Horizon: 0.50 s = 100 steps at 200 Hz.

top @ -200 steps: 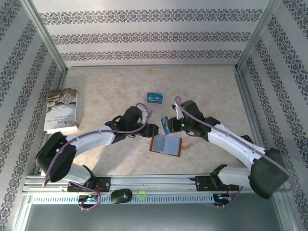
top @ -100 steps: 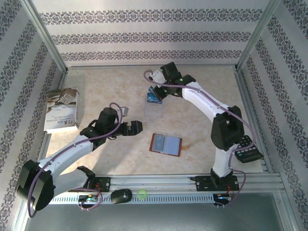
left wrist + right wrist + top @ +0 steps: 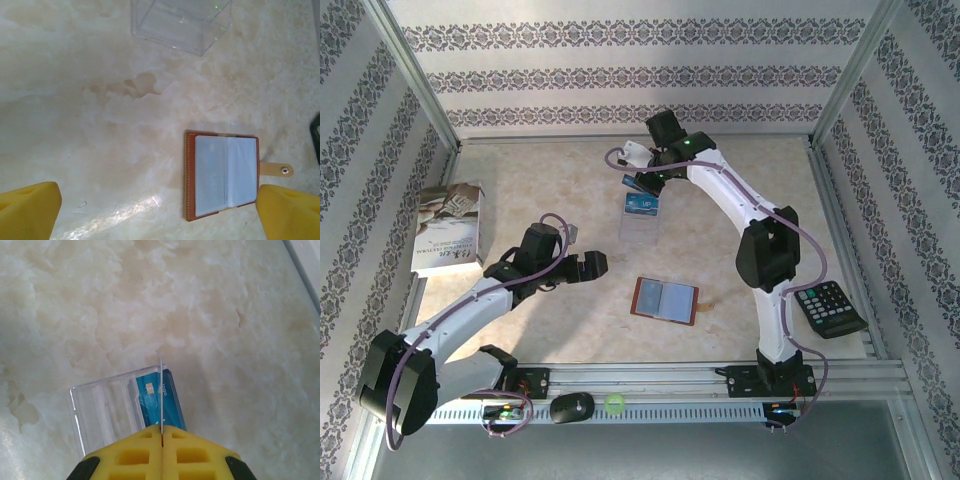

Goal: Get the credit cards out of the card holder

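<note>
Yellow fingers of the right hand are pinched tight on a thin card, seen edge-on. It is directly over a clear box where a blue credit card lies, near the surface's far edge. The left hand gapes wide, holding nothing, above bare surface beside the card holder, which lies open towards the near edge.

Top cam looks down from behind; both wrist cams face the table close up, sharing the clear box.
</note>
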### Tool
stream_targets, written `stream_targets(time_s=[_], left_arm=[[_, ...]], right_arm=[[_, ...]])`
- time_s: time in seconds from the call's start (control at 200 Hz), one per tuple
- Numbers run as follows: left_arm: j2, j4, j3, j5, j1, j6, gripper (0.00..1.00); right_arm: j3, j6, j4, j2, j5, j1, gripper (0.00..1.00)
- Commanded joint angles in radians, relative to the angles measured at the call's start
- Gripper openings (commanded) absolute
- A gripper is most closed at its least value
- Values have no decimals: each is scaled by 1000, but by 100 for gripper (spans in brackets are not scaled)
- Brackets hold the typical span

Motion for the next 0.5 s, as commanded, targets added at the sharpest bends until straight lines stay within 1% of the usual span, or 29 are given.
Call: stream_targets(time_s=[0.0, 0.14, 0.495], left_arm=[[0, -32, 26, -6, 23, 17, 100], [1, -35, 23, -8, 33, 17, 100], [25, -8, 16, -6, 34, 2, 100]], right_arm=[[62, -94, -108, 70, -29, -10, 0], [92, -128, -137, 110, 3, -15, 0], [75, -147, -92, 121, 41, -13, 0]])
